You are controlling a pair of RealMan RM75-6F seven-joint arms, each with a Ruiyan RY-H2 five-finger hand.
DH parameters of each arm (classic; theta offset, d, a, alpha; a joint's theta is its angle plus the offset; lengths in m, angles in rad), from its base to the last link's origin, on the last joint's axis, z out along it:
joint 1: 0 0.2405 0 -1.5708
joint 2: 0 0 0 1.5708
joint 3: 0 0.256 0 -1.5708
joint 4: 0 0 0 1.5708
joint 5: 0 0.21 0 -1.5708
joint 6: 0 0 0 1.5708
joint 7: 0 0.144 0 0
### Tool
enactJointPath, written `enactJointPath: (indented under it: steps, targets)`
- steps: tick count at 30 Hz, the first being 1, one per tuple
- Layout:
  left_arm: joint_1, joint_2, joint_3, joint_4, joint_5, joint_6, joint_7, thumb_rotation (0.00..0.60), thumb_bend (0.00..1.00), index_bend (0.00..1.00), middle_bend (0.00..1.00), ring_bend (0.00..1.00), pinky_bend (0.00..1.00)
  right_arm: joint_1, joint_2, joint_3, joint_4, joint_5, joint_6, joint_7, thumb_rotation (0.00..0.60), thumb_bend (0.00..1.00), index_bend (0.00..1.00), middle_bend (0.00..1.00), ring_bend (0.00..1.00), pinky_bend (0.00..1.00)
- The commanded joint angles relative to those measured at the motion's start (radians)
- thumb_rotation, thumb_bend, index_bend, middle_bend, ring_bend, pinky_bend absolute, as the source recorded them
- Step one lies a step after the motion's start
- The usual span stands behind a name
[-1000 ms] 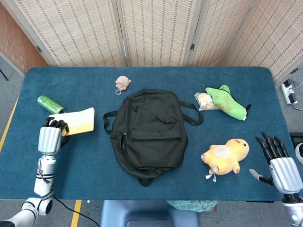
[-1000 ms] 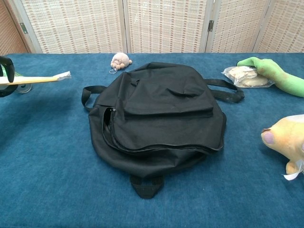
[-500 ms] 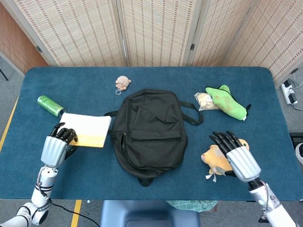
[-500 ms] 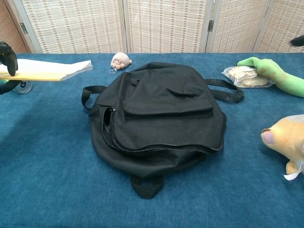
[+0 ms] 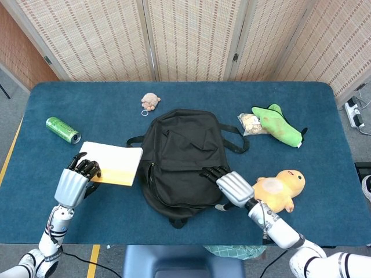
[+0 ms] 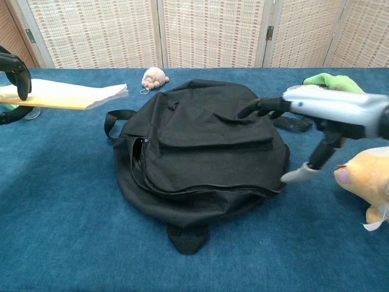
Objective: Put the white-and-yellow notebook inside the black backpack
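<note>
Left hand [image 5: 74, 184] pinches the notebook [image 5: 114, 163] by its near-left edge, held flat above the table [image 5: 87, 104], just beside the backpack [image 5: 182, 162]. Right hand [image 5: 231, 184] is spread, fingers apart, over the backpack's right edge, beside the yellow plush [image 5: 279, 189].

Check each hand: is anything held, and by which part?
The left hand holds the notebook by its near-left edge, off the table. The right hand holds nothing, spread above the backpack.

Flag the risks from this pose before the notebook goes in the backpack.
1. The backpack zipper shows only a narrow gap at its left side; the notebook may jam against it.
2. The left hand holds the notebook by one end, so it could slip.
3. The right hand hovers over the backpack's right side, possibly in the way.
</note>
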Motion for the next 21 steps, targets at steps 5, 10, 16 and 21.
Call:
enactJointPath:
  steps: [5, 10, 16, 21]
  targets:
    - [0.001, -0.002, -0.004, 0.002, 0.003, -0.007, 0.001, 0.600, 0.52, 0.69, 0.57, 0.51, 0.29, 0.082, -0.086, 0.015, 0.036, 0.112, -0.059, -0.046, 0.600, 0.17, 0.20, 0.12, 0.13, 0.16]
    - [0.005, -0.001, -0.007, 0.002, 0.002, -0.011, 0.000, 0.600, 0.52, 0.69, 0.57, 0.51, 0.29, 0.119, -0.126, 0.010, 0.056, 0.169, -0.071, -0.071, 0.600, 0.17, 0.21, 0.13, 0.13, 0.16]
    - [0.008, -0.006, -0.009, 0.008, 0.002, -0.020, -0.003, 0.600, 0.52, 0.69, 0.57, 0.51, 0.29, 0.163, -0.167, -0.008, 0.082, 0.245, -0.080, -0.120, 0.600, 0.17, 0.21, 0.13, 0.14, 0.16]
    - [0.009, -0.007, -0.011, 0.008, 0.004, -0.019, -0.006, 0.600, 0.52, 0.68, 0.56, 0.51, 0.29, 0.190, -0.187, -0.025, 0.097, 0.298, -0.061, -0.176, 0.600, 0.17, 0.21, 0.13, 0.15, 0.16]
